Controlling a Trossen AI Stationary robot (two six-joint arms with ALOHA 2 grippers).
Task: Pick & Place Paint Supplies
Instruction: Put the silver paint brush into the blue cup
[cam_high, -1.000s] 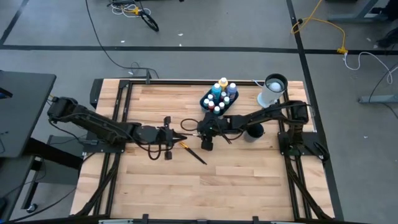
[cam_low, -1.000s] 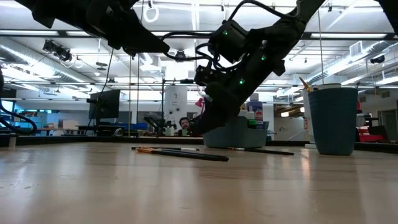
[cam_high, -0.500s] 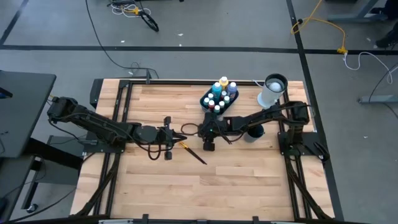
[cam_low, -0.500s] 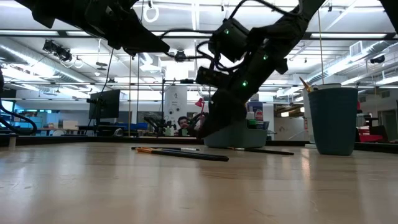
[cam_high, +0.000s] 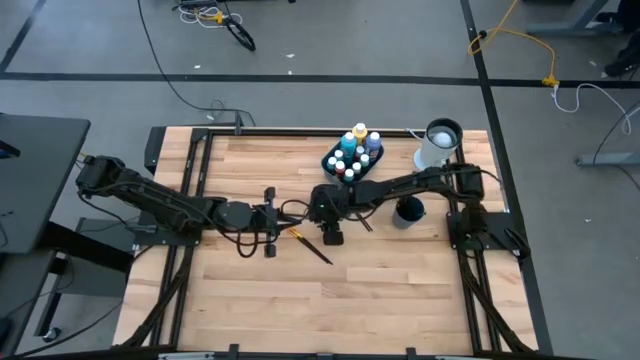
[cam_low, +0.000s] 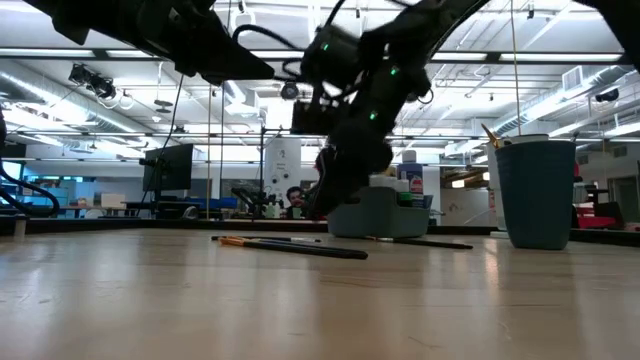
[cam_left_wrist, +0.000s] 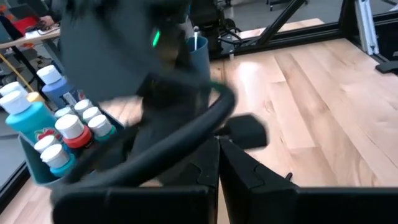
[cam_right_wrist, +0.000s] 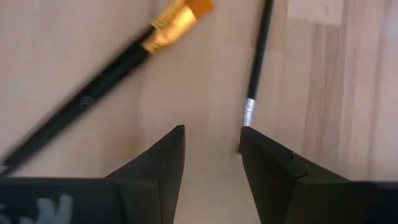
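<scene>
With my right pincer (cam_right_wrist: 211, 152) hanging fingers apart and empty over the wooden table (cam_high: 400, 290), I'm lining up on the thin dark silver-collared brush (cam_right_wrist: 256, 74); the orange-tipped dark brush (cam_right_wrist: 124, 53) lies just left. My left pincer (cam_high: 285, 214) waits nearby, fingers together.

**Table layout**

The dark tray of small paint bottles (cam_high: 352, 158) is set at 12 o'clock. The tall white cylinder (cam_high: 437, 145) stands to its right, at 2 o'clock. The long black-handled brush (cam_high: 311, 246) lies mid-table, before the tray.
</scene>
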